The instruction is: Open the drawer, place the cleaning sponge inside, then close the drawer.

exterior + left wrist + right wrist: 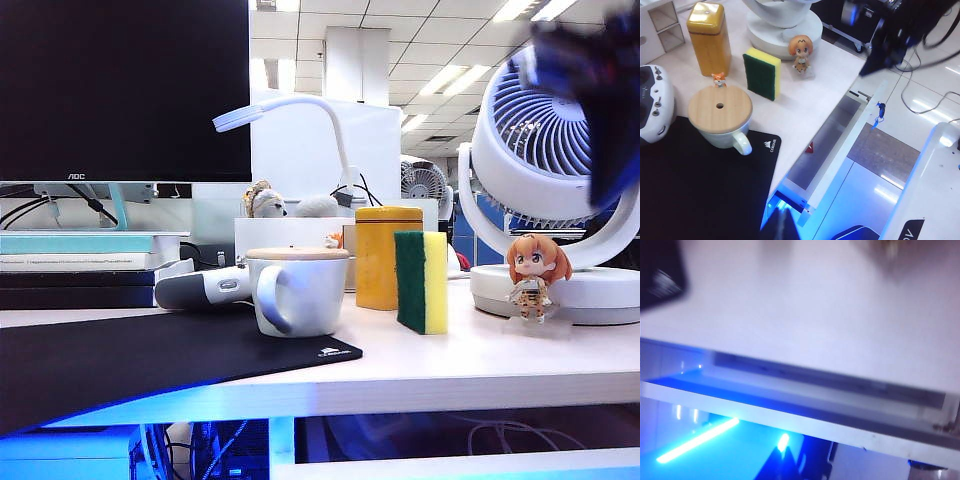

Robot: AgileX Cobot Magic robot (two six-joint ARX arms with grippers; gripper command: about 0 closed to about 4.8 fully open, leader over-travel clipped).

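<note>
**Drawer pulled out, sponge on the desk**

Nearest you in the exterior view is the black mat (130,360), lying on the left part of the white desk (480,365), with blue light along the desk's front edge. A white mug (297,290) with a wooden lid sits on the mat's far corner. Just right of it stands the yellow tin (387,257), and the sponge (421,282) stands on edge in front of the tin's right side, green layer to the left, yellow to the right. Further right a small figurine (538,275) stands at the foot of the white fan (545,170).

From the left wrist view you see the drawer (840,150) drawn out from under the desk, its front panel well clear of the desk edge; only a small red thing shows on its floor.

The right gripper (590,90) shows as a dark blur high up in front of the fan, above the desk; its jaws are closed and you can see nothing between them. The left gripper is closed and empty.
</note>
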